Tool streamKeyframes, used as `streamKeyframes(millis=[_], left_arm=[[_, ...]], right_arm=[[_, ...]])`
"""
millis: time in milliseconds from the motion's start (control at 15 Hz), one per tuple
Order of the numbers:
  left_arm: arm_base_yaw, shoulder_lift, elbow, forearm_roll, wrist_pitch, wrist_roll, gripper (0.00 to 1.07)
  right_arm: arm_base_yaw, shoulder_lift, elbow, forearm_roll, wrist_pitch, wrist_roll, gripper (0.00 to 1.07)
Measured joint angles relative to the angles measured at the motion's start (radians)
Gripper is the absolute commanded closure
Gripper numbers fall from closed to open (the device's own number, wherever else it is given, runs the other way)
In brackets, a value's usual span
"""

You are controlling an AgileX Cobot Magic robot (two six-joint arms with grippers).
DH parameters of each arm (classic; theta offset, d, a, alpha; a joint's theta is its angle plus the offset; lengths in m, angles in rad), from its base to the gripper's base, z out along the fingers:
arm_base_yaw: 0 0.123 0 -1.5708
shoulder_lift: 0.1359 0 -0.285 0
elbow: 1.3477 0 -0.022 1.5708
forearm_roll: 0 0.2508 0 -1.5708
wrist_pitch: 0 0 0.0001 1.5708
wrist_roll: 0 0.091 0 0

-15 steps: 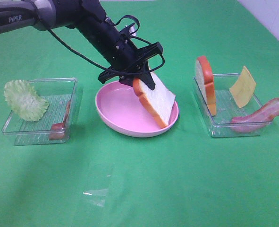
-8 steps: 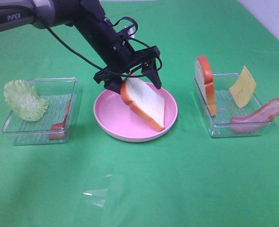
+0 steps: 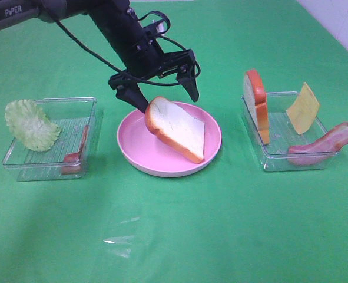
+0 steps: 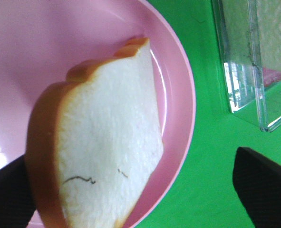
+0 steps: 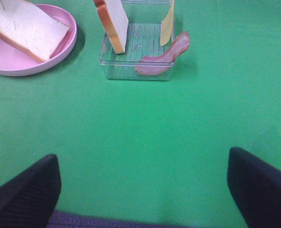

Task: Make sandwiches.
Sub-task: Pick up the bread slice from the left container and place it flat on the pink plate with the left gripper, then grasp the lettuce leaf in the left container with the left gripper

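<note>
A white bread slice (image 3: 176, 127) with orange-brown crust lies tilted on the round pink plate (image 3: 144, 156), its crust end raised towards the back left. My left gripper (image 3: 168, 101) is open just above that raised end, one finger on each side, not touching it. The left wrist view shows the slice (image 4: 107, 156) between the open fingertips (image 4: 264, 185). A second bread slice (image 3: 256, 106) stands upright in the right tray (image 3: 279, 159) with a yellow cheese square (image 3: 303, 108) and a bacon strip (image 3: 324, 143). Lettuce (image 3: 31, 125) leans on the left tray (image 3: 50, 168). My right gripper (image 5: 140, 190) is open and empty over green cloth.
A second reddish bacon piece (image 3: 76, 154) stands against the right wall of the left tray. The right wrist view shows the plate (image 5: 7, 64) and the right tray (image 5: 135, 66) well ahead of the gripper. Green cloth covers the table.
My left gripper opened, let go of the bread slice and rose a little to the back left. The slice settled lower on the plate.
</note>
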Motion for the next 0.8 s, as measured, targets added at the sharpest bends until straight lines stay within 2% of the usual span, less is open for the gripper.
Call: streamKeyframes(millis=[67,200,333,467,600,800], left_arm=[[0.0,0.0,-0.017,0.027,0.001,-0.009,0.04],[0.0,-0.015,-0.102,0.14,0.001,-0.048,0.04],[0.0,-0.079,-0.119,0.255,0.003,-0.063,0.04],[0.01,-0.119,-0.119,0.321,0.004,-0.063,0.04],[0.031,-0.171,-0.093,0.352,0.004,-0.056,0.04],[0.079,-0.277,0.031,0.376,0.004,-0.049,0.04]], right_arm=[[0.0,0.0,0.0,0.0,0.0,0.0,0.14],[0.0,0.0,0.0,0.0,0.0,0.0,0.14],[0.0,0.0,0.0,0.0,0.0,0.0,0.14],[0.0,0.0,0.0,0.0,0.0,0.0,0.14],[0.0,0.0,0.0,0.0,0.0,0.0,0.14],[0.0,0.0,0.0,0.0,0.0,0.0,0.14]])
